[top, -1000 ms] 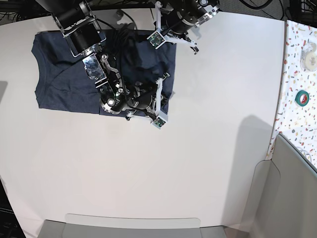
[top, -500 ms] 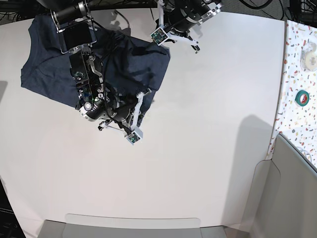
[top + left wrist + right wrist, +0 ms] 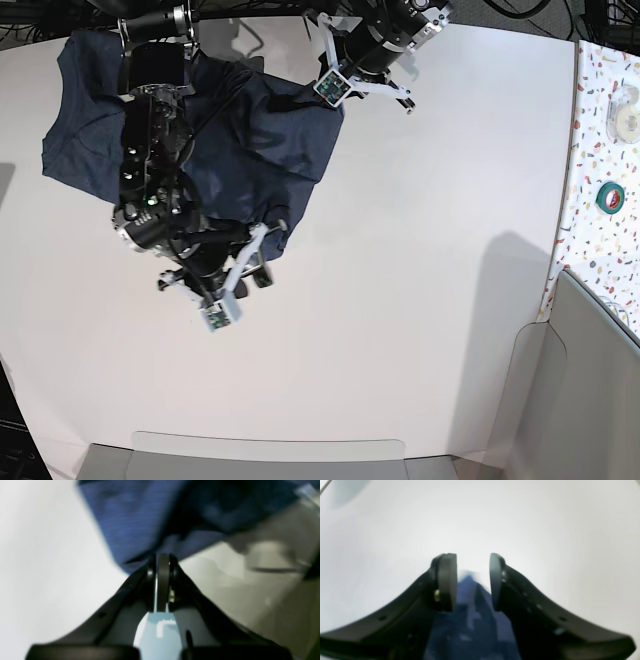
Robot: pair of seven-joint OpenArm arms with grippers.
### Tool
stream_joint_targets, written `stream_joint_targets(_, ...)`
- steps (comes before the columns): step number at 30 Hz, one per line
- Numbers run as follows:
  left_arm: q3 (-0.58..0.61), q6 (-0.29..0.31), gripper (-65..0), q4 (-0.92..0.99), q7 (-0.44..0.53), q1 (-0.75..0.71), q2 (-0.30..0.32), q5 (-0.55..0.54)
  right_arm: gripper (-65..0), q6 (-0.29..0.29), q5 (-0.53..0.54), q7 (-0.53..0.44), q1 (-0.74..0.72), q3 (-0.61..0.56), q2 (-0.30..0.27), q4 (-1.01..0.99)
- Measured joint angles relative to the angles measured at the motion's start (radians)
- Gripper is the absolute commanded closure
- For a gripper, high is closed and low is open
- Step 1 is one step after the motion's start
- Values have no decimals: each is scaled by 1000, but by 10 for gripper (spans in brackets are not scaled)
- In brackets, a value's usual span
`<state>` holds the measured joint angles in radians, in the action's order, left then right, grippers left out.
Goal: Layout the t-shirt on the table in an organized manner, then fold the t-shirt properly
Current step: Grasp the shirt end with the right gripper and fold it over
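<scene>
Right claw (image 3: pixel 473 580) spread, shirt (image 3: pixel 250 140) corner below pads, unpinched; left claw (image 3: pixel 162 565) shut, empty above shirt. Pull taut, lay flat on table (image 3: pixel 420 300).

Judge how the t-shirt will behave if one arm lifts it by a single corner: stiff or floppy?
Probably floppy: the t-shirt already lies rumpled in soft folds on the table. It would likely drape and sag from the pinch. It seems light, thin cloth, not slippery.
</scene>
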<state>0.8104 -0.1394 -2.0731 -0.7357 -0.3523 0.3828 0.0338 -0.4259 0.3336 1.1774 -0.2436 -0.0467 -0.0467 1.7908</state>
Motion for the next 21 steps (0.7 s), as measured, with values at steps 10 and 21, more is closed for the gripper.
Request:
stream_joint_targets(10, -276, -31, 0, 0, 69, -24, -89, 4, -239, -1, 17, 3, 180, 317, 14, 160)
stream_joint_targets(21, -98, 154, 0, 1, 113, 26, -203, -6, -47, 0, 291, 8, 183, 291, 39, 74)
